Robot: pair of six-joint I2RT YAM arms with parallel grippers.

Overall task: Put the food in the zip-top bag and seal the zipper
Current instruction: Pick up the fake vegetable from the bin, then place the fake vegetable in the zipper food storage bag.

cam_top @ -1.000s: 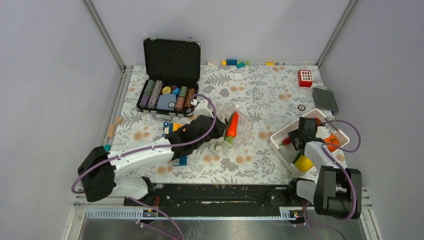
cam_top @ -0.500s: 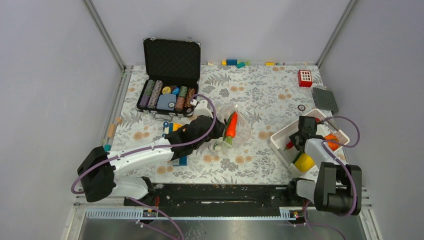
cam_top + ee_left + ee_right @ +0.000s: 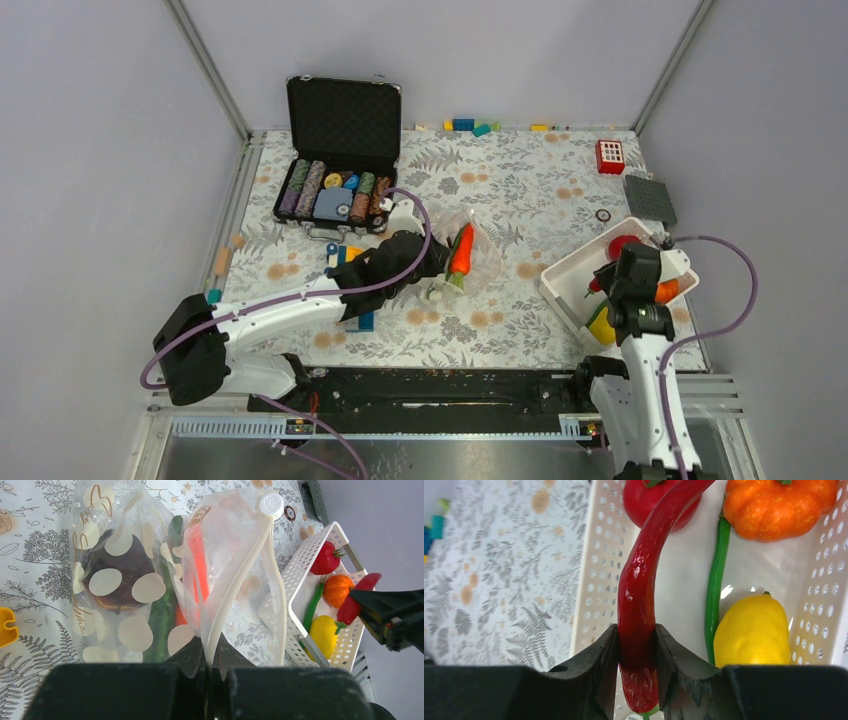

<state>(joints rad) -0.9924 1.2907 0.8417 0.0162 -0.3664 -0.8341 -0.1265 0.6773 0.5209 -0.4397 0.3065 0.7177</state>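
- The right gripper (image 3: pixel 636 650) is clamped on the red chili (image 3: pixel 639 590), both fingers pressing its lower part. The chili hangs over the white basket (image 3: pixel 594 555) at the near right of the table (image 3: pixel 530 190).
- In the basket below it lie a yellow piece (image 3: pixel 751 635), a green pod (image 3: pixel 715 590), an orange pumpkin (image 3: pixel 784 505) and a red tomato (image 3: pixel 634 497).
- The left gripper (image 3: pixel 210 662) is pinched tight on the zipper (image 3: pixel 251 555), holding the near end of the strip.
- The zip-top bag (image 3: pixel 120 580) lies at mid-table with its mouth standing open. Inside are an orange carrot (image 3: pixel 197 555), green pods (image 3: pixel 162 615) and a dark item I cannot identify.
- Beyond the bag, to its left, an open black case (image 3: pixel 340 190) holds poker chips in rows.
- Coloured blocks (image 3: pixel 462 125) line the far edge, and a red block (image 3: pixel 610 157) sits at the far right.
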